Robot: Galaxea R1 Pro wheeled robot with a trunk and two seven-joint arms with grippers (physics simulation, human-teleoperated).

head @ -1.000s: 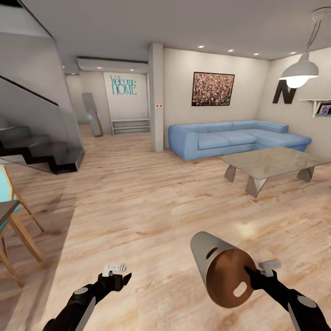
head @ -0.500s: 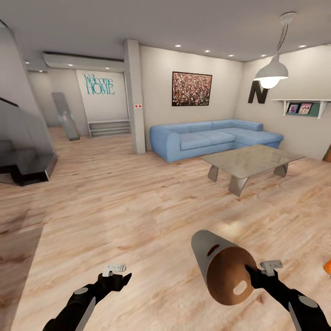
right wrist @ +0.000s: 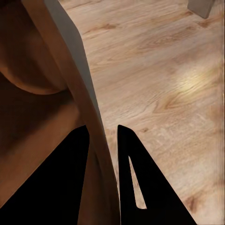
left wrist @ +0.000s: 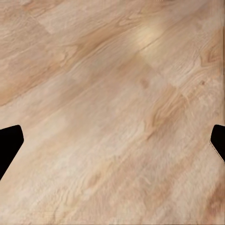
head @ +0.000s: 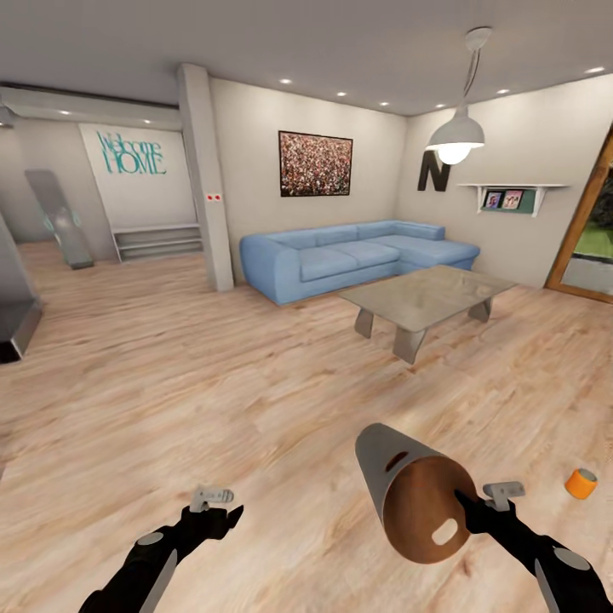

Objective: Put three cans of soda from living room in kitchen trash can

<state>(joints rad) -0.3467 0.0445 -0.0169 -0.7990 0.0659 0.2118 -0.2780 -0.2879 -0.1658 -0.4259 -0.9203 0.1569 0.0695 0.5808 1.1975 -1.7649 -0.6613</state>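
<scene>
Two black robot arms reach forward from the lower edge of the head view, both held low. The left arm (head: 149, 562) angles inward, ending in the left black two-finger gripper (head: 223, 517), which holds nothing; its dark fingertips (left wrist: 9, 143) sit wide apart at opposite edges of the left wrist view. The right arm (head: 545, 558) angles inward too. The right black two-finger gripper (head: 466, 511) pinches the rim of the tapered grey metal bin with a brown-orange inside (head: 409, 494), one finger inside the wall and one outside, carrying it tipped on its side.
</scene>
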